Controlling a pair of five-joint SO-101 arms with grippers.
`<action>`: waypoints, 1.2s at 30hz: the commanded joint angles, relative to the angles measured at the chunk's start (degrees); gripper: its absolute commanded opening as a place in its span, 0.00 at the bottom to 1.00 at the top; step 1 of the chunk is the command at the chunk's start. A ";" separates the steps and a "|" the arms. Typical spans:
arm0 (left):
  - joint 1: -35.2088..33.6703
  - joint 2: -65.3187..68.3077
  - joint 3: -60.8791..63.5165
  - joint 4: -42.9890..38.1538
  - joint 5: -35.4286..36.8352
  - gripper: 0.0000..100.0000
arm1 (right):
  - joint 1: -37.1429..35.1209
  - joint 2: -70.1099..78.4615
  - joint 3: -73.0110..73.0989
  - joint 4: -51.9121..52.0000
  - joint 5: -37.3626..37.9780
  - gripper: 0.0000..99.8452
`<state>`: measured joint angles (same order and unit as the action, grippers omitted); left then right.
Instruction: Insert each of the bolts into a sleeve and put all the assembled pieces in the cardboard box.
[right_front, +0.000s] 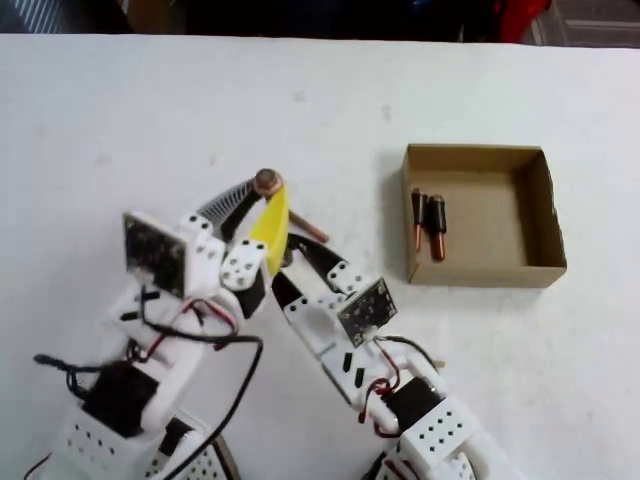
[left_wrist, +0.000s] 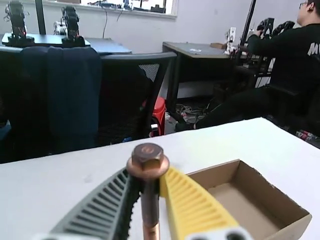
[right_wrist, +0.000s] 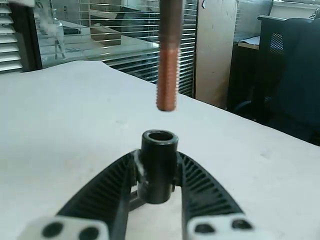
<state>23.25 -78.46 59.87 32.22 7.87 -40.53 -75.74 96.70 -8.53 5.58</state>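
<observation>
My left gripper (left_wrist: 146, 176), with one grey and one yellow finger, is shut on a copper bolt (left_wrist: 148, 165), which it holds upright with the hex head on top. In the high view this bolt (right_front: 268, 184) is left of the cardboard box (right_front: 545, 215). My right gripper (right_wrist: 159, 162), black-fingered, is shut on a black sleeve (right_wrist: 159, 167) standing upright with its bore facing up. The bolt's threaded end (right_wrist: 167, 80) hangs just above the sleeve's mouth, with a small gap between them. Two assembled pieces (right_front: 428, 224) lie in the box at its left side.
The white table (right_front: 150, 120) stretches wide to the left of and behind the arms. The box sits well to the right of my left gripper. Cables trail from both arm bases near the front edge.
</observation>
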 joint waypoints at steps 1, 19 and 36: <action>0.66 -2.95 0.70 1.14 -0.62 0.02 | -0.04 -0.66 0.44 -1.27 0.09 0.02; 0.66 -3.21 6.77 0.62 -0.26 0.02 | -0.04 -0.57 0.44 -1.19 0.09 0.02; 1.10 -3.30 11.69 6.33 -0.70 0.02 | -0.04 -0.66 0.44 -1.19 0.09 0.02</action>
<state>23.96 -80.57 72.00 38.11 8.04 -40.88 -75.74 96.70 -8.44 5.58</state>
